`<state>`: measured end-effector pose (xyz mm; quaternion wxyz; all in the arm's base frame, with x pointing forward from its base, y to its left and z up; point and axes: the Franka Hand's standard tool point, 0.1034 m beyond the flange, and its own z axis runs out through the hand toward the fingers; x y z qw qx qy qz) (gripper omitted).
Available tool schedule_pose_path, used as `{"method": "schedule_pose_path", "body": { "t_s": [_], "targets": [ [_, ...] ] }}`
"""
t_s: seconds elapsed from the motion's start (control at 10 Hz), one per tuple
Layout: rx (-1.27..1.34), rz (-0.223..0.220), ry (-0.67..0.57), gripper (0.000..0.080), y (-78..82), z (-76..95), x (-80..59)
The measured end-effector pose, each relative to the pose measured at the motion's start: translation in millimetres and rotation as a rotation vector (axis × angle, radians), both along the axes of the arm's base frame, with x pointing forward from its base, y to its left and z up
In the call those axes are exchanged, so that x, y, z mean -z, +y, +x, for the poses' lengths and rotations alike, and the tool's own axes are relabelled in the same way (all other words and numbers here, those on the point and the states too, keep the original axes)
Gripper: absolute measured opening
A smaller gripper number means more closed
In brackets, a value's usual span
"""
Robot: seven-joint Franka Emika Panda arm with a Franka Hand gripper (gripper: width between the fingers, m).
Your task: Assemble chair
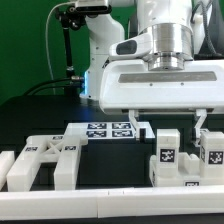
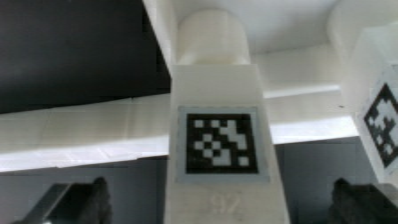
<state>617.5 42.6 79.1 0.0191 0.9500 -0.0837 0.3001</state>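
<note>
A white chair post [image 2: 221, 95] with a black-and-white tag runs down the middle of the wrist view. My gripper [image 2: 222, 205] is open, each dark finger [image 2: 79, 203] standing well clear of the post's sides. In the exterior view the gripper [image 1: 167, 122] hangs just above that tagged post [image 1: 165, 152], which stands upright on the exterior view's right. A second tagged post [image 1: 211, 150] stands beside it. The X-braced panel [image 1: 45, 160] lies flat on the exterior view's left. Nothing is held.
The marker board [image 1: 110, 129] lies on the black table behind the parts. A long white rail [image 1: 100, 205] runs along the front edge. More white chair parts [image 1: 190, 178] sit low at the posts' feet. The arm's base [image 1: 100, 45] stands at the back.
</note>
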Motion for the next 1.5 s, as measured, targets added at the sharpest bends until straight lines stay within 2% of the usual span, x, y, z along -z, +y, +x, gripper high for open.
{"method": "schedule_pose_path", "body": {
  "t_s": [0.1, 0.5, 0.7, 0.8, 0.9, 1.0, 1.2, 1.5],
  "targets": [
    [0.0, 0.0, 0.0, 0.0643, 0.0, 0.0, 0.0],
    [-0.001, -0.001, 0.0, 0.0649, -0.1, 0.0, -0.1],
    [-0.009, 0.005, 0.03, 0.0649, -1.8, 2.2, -8.5],
    [-0.009, 0.011, 0.054, 0.0649, -1.5, 3.9, -7.8],
    [-0.004, 0.035, 0.16, 0.0649, -2.2, 3.0, -4.3],
    [0.002, 0.053, 0.202, 0.0649, -3.6, 7.2, -8.8],
    [0.01, 0.1, 0.368, 0.0649, -1.4, 6.1, -8.6],
    [0.019, 0.138, 0.519, 0.0649, -4.5, 10.5, -7.6]
  ]
}}
